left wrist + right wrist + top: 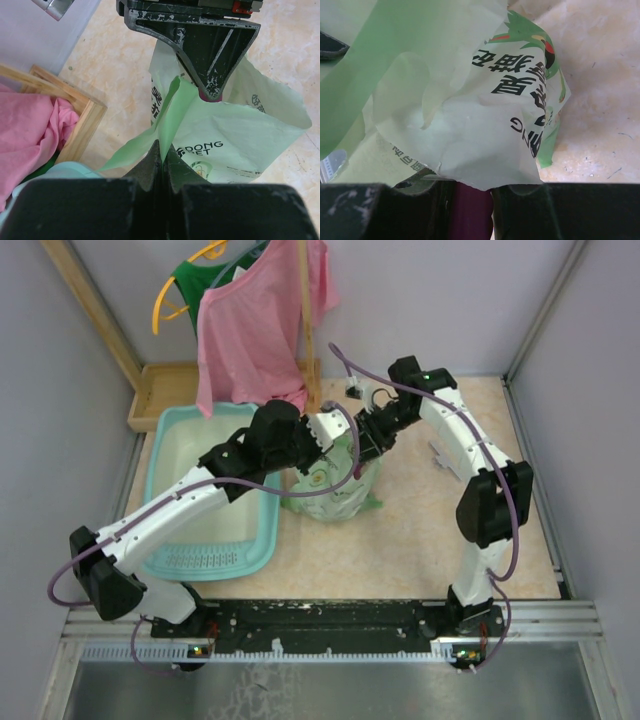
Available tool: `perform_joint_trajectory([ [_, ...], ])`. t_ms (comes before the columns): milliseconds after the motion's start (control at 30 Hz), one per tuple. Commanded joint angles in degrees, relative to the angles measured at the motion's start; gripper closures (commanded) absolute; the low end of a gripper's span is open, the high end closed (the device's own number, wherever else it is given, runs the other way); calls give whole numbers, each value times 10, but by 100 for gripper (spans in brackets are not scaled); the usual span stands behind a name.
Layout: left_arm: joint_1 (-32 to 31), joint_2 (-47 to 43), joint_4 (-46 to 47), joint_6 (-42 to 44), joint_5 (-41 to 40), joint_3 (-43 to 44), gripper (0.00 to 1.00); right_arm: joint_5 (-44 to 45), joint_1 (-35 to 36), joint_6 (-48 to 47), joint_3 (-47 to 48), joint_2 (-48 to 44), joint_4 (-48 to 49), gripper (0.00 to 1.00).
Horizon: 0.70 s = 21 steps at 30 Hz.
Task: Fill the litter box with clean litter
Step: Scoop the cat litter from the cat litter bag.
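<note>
Black capitals reading "DONG" run across a flattened panel of the pale green bag [240,135], with a cut-off "ET" on the line beneath. Bold black Chinese characters, upside down in the right wrist view and too creased to read, fill another face beside a printed green bird [527,31].

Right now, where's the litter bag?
Top view, centre: the bag stands on the table just right of the litter box, its rim pinched by the left gripper.
</note>
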Motion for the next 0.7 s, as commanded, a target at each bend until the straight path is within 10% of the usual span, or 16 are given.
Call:
perform_joint_trajectory([
  [0,-1,-19,54,-1,-27,5,100,-128,19,35,-26,14,-142,100],
  [667,-8,-27,65,-10,-46,19,100,-135,0,40,3,-35,-142,100],
])
